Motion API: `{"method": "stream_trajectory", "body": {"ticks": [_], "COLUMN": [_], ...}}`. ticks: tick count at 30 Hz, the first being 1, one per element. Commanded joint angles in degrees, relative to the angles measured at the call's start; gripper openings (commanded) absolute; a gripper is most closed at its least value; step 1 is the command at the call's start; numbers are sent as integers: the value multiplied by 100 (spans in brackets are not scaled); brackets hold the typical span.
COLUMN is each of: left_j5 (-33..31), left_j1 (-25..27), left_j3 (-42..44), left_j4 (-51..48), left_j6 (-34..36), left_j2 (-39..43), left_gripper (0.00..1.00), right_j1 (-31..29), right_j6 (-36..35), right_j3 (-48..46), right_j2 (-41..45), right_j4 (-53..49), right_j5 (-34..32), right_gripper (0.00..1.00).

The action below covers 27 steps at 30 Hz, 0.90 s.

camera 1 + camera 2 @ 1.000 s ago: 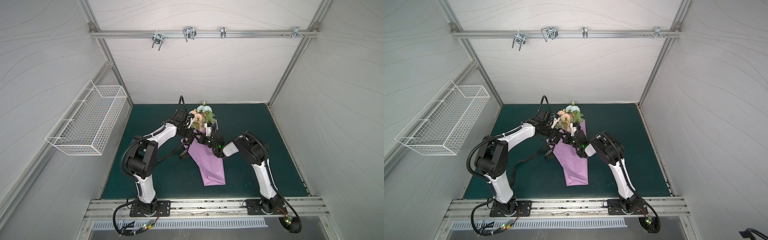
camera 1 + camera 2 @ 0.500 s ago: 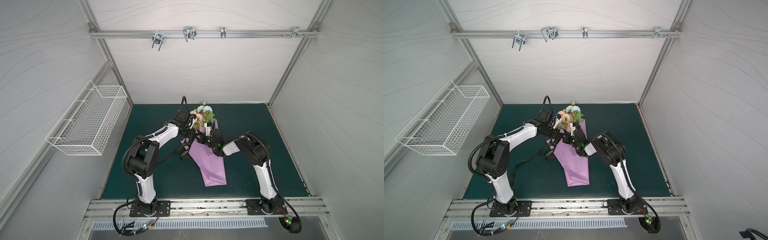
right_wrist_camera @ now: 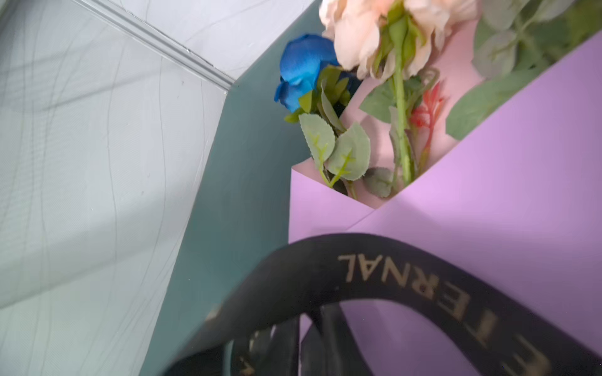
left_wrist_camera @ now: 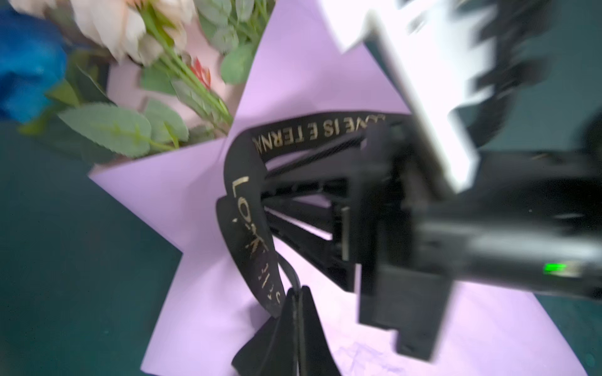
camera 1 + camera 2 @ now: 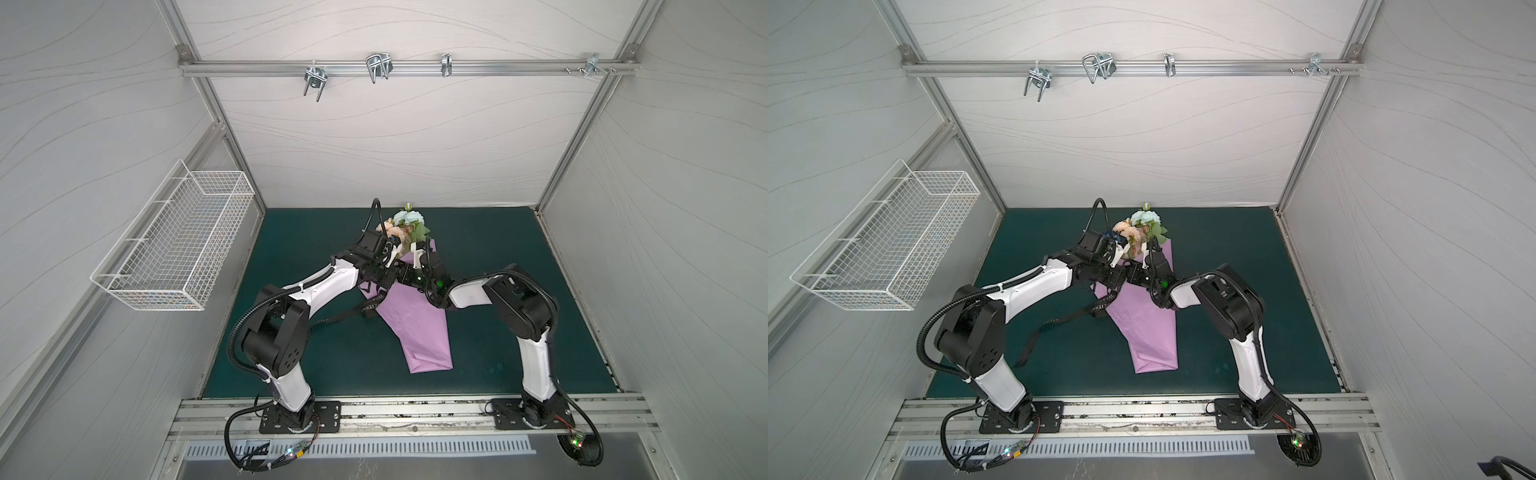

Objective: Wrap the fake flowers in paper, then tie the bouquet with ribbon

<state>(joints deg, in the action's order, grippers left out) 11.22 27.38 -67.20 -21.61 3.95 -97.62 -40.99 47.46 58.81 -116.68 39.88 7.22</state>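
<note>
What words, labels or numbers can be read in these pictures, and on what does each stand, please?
"VE IS ETERNA": gold letters on the black ribbon, left wrist view; both ends are blurred.
"LO": same ribbon, further along its loop; the letters after it are blurred.
"TERNAL": same ribbon, right wrist view.
Ribbon lettering in both top views: too small to read.

The bouquet of fake flowers (image 3: 399,97) has its stems hidden inside the lilac paper (image 3: 505,201). Above that paper the right gripper (image 4: 273,208) is smeared by blur, so its jaw gap is unreadable. Across the paper, the black ribbon (image 3: 374,270) has lettering cut off by the frame edge.
</note>
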Motion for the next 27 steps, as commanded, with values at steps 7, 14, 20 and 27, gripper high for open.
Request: {"method": "stream_trajectory", "body": {"ticks": [7, 14, 20, 27], "left_j5": [352, 511, 458, 587], "left_j1": [9, 165, 506, 985], "left_j3": [123, 180, 313, 434], "left_j4": [368, 348, 342, 237], "left_j6": [-234, -275, -203, -149], "left_j2": [371, 430, 410, 256], "left_gripper": [0, 0, 0, 0], "right_j1": [-190, -190, -110, 19], "right_j6": [-205, -131, -143, -510], "right_j3": [-364, -931, -1288, -1609], "right_j2": [981, 1722, 3243, 4692], "right_j4": [-1383, -1872, -3654, -4709], "right_j5": [-516, -679, -1773, -2502], "right_gripper": [29, 27, 27, 33]}}
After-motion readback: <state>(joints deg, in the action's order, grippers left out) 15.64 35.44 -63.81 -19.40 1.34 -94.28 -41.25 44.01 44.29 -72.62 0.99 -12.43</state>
